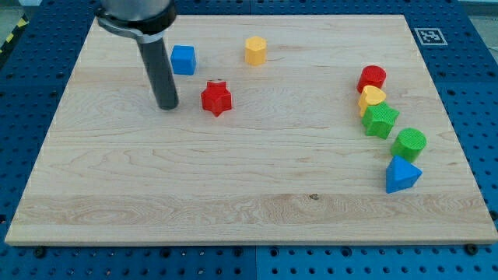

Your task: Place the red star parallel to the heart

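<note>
The red star (217, 98) lies in the upper left-middle of the wooden board (233, 202). The yellow heart (372, 96) sits at the view's right, in a column of blocks, between a red cylinder (373, 77) above it and a green star (380, 120) below it. My tip (167, 106) rests on the board just to the left of the red star, a small gap apart from it. A blue cube (183, 59) is just above and right of my tip.
A yellow hexagonal block (255, 50) stands near the top middle. A green cylinder (409, 144) and a blue triangular block (401, 174) continue the column at the right. Blue pegboard surrounds the board.
</note>
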`<state>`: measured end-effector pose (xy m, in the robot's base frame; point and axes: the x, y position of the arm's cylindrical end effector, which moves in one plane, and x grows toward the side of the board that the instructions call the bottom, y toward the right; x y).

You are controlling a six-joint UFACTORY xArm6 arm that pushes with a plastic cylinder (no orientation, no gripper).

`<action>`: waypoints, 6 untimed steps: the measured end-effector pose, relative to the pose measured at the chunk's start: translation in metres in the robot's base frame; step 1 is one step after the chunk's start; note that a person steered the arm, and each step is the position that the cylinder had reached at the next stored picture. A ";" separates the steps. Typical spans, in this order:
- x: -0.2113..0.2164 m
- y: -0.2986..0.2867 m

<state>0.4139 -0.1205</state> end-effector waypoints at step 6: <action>0.011 0.155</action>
